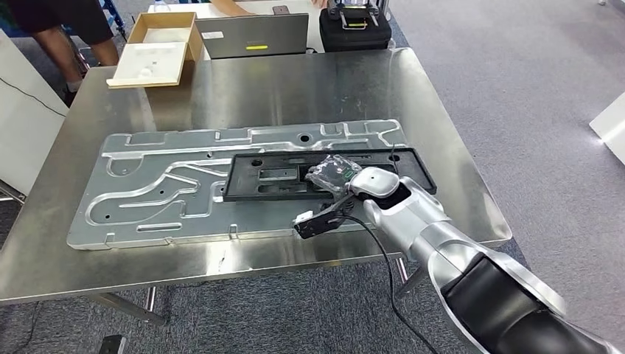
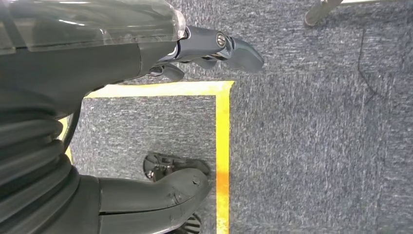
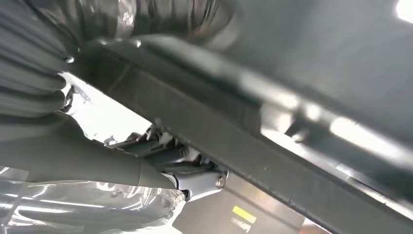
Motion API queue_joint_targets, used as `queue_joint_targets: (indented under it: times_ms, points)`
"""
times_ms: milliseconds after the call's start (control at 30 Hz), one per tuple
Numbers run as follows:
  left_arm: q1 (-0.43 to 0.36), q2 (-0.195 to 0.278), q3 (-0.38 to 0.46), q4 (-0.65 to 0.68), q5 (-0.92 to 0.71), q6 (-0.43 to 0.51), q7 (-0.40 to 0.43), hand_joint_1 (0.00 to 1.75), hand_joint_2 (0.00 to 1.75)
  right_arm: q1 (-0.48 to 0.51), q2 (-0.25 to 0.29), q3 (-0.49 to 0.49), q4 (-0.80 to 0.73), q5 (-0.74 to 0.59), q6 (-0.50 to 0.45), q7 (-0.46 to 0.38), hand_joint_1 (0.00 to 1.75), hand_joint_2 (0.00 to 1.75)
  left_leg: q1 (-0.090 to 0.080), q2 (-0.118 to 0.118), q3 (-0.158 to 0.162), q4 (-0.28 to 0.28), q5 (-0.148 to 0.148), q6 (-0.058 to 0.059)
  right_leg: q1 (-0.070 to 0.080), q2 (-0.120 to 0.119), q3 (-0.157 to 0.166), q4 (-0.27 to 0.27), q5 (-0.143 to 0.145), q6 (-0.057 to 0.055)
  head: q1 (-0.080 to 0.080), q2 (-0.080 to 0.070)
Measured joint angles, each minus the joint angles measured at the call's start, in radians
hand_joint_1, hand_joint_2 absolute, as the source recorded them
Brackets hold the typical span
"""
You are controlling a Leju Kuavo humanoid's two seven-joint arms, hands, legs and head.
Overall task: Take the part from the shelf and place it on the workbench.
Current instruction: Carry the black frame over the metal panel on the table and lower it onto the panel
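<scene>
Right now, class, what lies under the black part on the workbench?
The black part lies on a large grey metal plate; the right hand covers part of it.

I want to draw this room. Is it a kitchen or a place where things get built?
Probably a workshop or lab. A steel workbench holds a big machined metal plate and a black part, with the robot's right hand on it. Grey carpet has yellow floor tape.

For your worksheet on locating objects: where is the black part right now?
In the head view, the black part lies on the grey metal plate on the workbench, its middle under the right hand.
</scene>
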Motion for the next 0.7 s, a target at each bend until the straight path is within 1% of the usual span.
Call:
queue_joint_targets:
  times_ms: [33, 67, 100, 133, 167, 200, 233, 267, 300, 333, 367, 400, 433, 467, 500, 533, 567, 600, 633, 667, 700]
  points:
    - [0.001, 0.0, -0.002, 0.0, 0.0, 0.002, 0.0, 0.0, 0.87, 0.001, 0.007, 0.0, 0.008, -0.002, 0.001, 0.002, 0.0, 0.0, 0.0, -0.001, 0.0, 0.001, -0.001, -0.001, -0.001, 0.0, 0.011, -0.025, 0.025, -0.001, 0.0, 0.0]
    - [0.002, -0.001, -0.003, 0.0, 0.001, 0.003, -0.001, 0.0, 0.44, 0.001, 0.011, 0.0, 0.014, -0.005, 0.001, 0.004, 0.0, 0.0, 0.0, -0.002, 0.001, 0.003, -0.002, -0.003, -0.002, 0.0, 0.039, -0.084, 0.061, -0.002, 0.0, 0.0]
    - [0.003, -0.002, -0.004, 0.0, 0.001, 0.005, -0.003, 0.0, 0.0, 0.0, 0.016, 0.0, 0.018, -0.008, 0.001, 0.005, 0.0, 0.0, 0.0, -0.003, 0.002, 0.005, -0.004, -0.005, -0.002, 0.0, 0.073, -0.154, 0.089, -0.006, 0.0, 0.0]
    - [0.003, -0.002, -0.005, 0.0, 0.001, 0.007, -0.006, 0.0, 0.0, -0.001, 0.019, -0.001, 0.022, -0.011, 0.0, 0.007, 0.0, 0.0, -0.002, -0.003, 0.001, 0.007, -0.006, -0.009, 0.0, 0.0, 0.101, -0.213, 0.11, -0.01, 0.0, 0.0]
    - [0.003, -0.002, -0.007, 0.0, 0.002, 0.009, -0.007, 0.0, 0.0, -0.002, 0.023, -0.002, 0.026, -0.015, -0.001, 0.009, 0.0, 0.0, -0.004, -0.003, 0.001, 0.007, -0.006, -0.014, 0.002, 0.0, 0.118, -0.25, 0.12, -0.013, 0.0, 0.0]
    - [0.003, -0.003, -0.01, 0.0, 0.002, 0.01, -0.007, 0.0, 0.0, -0.002, 0.026, -0.004, 0.03, -0.02, -0.003, 0.011, 0.0, 0.0, -0.005, -0.003, 0.0, 0.007, -0.006, -0.019, 0.005, 0.001, 0.123, -0.265, 0.119, -0.017, 0.0, 0.0]
    - [0.003, -0.003, -0.012, 0.0, 0.002, 0.01, -0.006, 0.0, 0.0, -0.003, 0.029, -0.007, 0.033, -0.027, -0.007, 0.012, 0.0, 0.0, -0.006, -0.002, 0.0, 0.005, -0.005, -0.024, 0.007, 0.002, 0.122, -0.266, 0.122, -0.021, 0.0, 0.0]
    - [0.002, -0.003, -0.014, 0.0, 0.002, 0.01, -0.003, 0.0, 0.0, -0.003, 0.031, -0.013, 0.035, -0.039, -0.015, 0.012, 0.0, 0.0, -0.005, -0.002, 0.001, 0.003, -0.005, -0.03, 0.006, 0.002, 0.123, -0.269, 0.124, -0.027, 0.0, 0.0]
    - [0.002, -0.004, -0.016, 0.0, 0.002, 0.009, 0.0, 0.0, 0.0, -0.003, 0.034, -0.02, 0.036, -0.055, -0.026, 0.01, 0.0, 0.0, -0.003, -0.002, -0.001, 0.007, -0.01, -0.035, 0.005, 0.002, 0.124, -0.273, 0.127, -0.034, 0.0, 0.0]
    - [0.001, -0.004, -0.018, 0.0, 0.002, 0.006, 0.003, 0.0, 0.0, -0.003, 0.036, -0.031, 0.035, -0.078, -0.043, 0.002, 0.0, 0.0, -0.002, -0.002, -0.008, 0.026, -0.025, -0.04, 0.003, 0.001, 0.126, -0.278, 0.13, -0.041, 0.0, 0.0]
    - [0.001, -0.004, -0.019, 0.0, 0.003, 0.002, 0.005, 0.0, 0.0, -0.001, 0.039, -0.045, 0.03, -0.106, -0.065, -0.012, 0.0, 0.0, -0.001, -0.002, -0.024, 0.065, -0.05, -0.043, 0.001, 0.001, 0.128, -0.282, 0.132, -0.046, 0.0, 0.0]
    - [0.0, -0.005, -0.019, 0.0, 0.005, -0.004, 0.006, 0.0, 0.0, 0.004, 0.04, -0.062, 0.02, -0.141, -0.092, -0.033, 0.0, 0.0, 0.0, -0.002, -0.047, 0.121, -0.082, -0.045, 0.002, 0.0, 0.128, -0.283, 0.133, -0.05, 0.0, 0.0]
    - [0.0, -0.005, -0.02, 0.0, 0.006, -0.009, 0.006, 0.0, 0.0, 0.013, 0.04, -0.083, 0.002, -0.18, -0.119, -0.059, 0.0, 0.0, 0.0, -0.002, -0.077, 0.189, -0.115, -0.047, 0.003, 0.0, 0.128, -0.282, 0.133, -0.051, 0.0, 0.0]
    - [0.0, -0.005, -0.02, 0.0, 0.007, -0.013, 0.005, 0.0, 0.0, 0.024, 0.04, -0.108, -0.021, -0.216, -0.14, -0.082, 0.0, 0.0, 0.0, -0.002, -0.103, 0.249, -0.137, -0.049, 0.005, 0.0, 0.127, -0.282, 0.133, -0.052, 0.0, 0.0]
    - [0.0, -0.005, -0.021, 0.0, 0.008, -0.016, 0.005, 0.0, 0.0, 0.036, 0.039, -0.135, -0.046, -0.244, -0.153, -0.098, 0.0, 0.0, 0.0, -0.002, -0.117, 0.281, -0.142, -0.05, 0.006, 0.0, 0.127, -0.281, 0.132, -0.052, 0.0, 0.0]
    - [0.0, -0.005, -0.023, 0.0, 0.008, -0.017, 0.005, 0.0, 0.0, 0.046, 0.038, -0.16, -0.071, -0.262, -0.158, -0.106, 0.0, 0.0, 0.0, -0.002, -0.114, 0.277, -0.128, -0.049, 0.007, 0.0, 0.127, -0.28, 0.132, -0.052, 0.0, 0.0]
    - [0.0, -0.006, -0.025, 0.0, 0.008, -0.018, 0.005, 0.0, 0.0, 0.053, 0.037, -0.181, -0.094, -0.27, -0.157, -0.107, 0.0, 0.0, 0.0, -0.002, -0.092, 0.234, -0.098, -0.047, 0.007, 0.001, 0.127, -0.278, 0.132, -0.052, 0.0, 0.0]
    - [-0.001, -0.006, -0.027, 0.0, 0.008, -0.018, 0.005, 0.0, 0.0, 0.057, 0.035, -0.198, -0.115, -0.273, -0.156, -0.107, 0.0, 0.0, 0.0, -0.001, -0.059, 0.166, -0.062, -0.044, 0.007, 0.001, 0.127, -0.277, 0.131, -0.051, 0.0, 0.0]
    - [-0.002, -0.006, -0.029, 0.0, 0.008, -0.018, 0.005, 0.0, 0.0, 0.06, 0.032, -0.212, -0.135, -0.275, -0.154, -0.106, 0.0, 0.0, -0.002, -0.002, -0.025, 0.098, -0.038, -0.04, 0.009, 0.002, 0.125, -0.275, 0.13, -0.049, 0.0, 0.0]
    - [-0.003, -0.005, -0.031, 0.0, 0.008, -0.018, 0.005, 0.0, 0.0, 0.061, 0.031, -0.223, -0.152, -0.276, -0.153, -0.107, 0.0, 0.0, -0.004, -0.002, 0.0, 0.046, -0.024, -0.036, 0.011, 0.003, 0.123, -0.273, 0.13, -0.045, 0.0, 0.0]
    - [-0.004, -0.005, -0.033, 0.0, 0.008, -0.019, 0.005, 0.0, 0.0, 0.065, 0.029, -0.231, -0.166, -0.283, -0.154, -0.113, 0.0, 0.0, -0.006, -0.003, 0.013, 0.017, -0.021, -0.033, 0.012, 0.004, 0.121, -0.272, 0.131, -0.041, 0.0, 0.0]
